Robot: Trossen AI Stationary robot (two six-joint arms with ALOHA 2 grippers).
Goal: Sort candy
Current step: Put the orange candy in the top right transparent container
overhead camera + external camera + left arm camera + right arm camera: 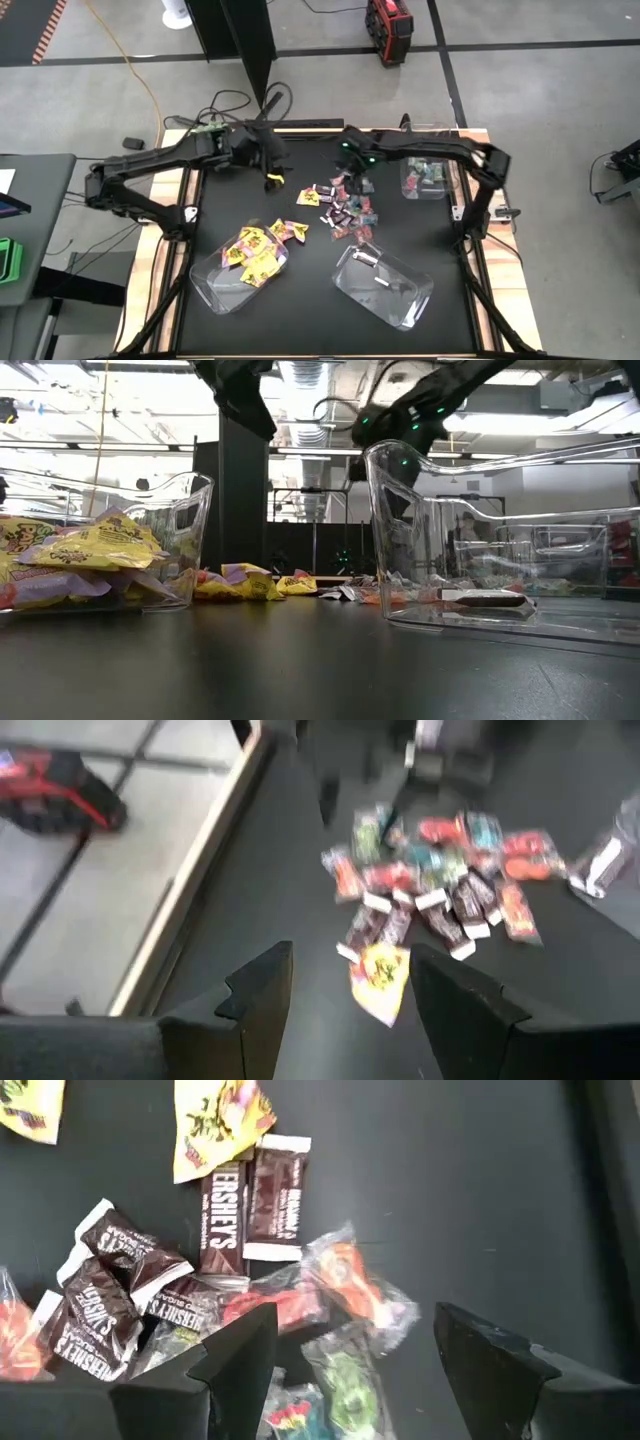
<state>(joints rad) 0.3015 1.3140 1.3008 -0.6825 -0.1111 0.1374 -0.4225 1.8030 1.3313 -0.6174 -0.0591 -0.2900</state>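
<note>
The candy lies in a loose pile at the middle of the black mat: dark mini bars, teal-and-pink wrappers and yellow packets. One yellow packet lies at the left edge of the pile. My left gripper hovers open above it, and the packet shows between the fingers, farther off. My right gripper hangs open over the pile's far end, its fingers on either side of teal-and-pink wrappers below and touching nothing.
Three clear bins stand on the mat. The near left one holds yellow packets, the near right one a few dark bars, and the far right one teal-and-pink sweets. In the low view the two near bins stand in front.
</note>
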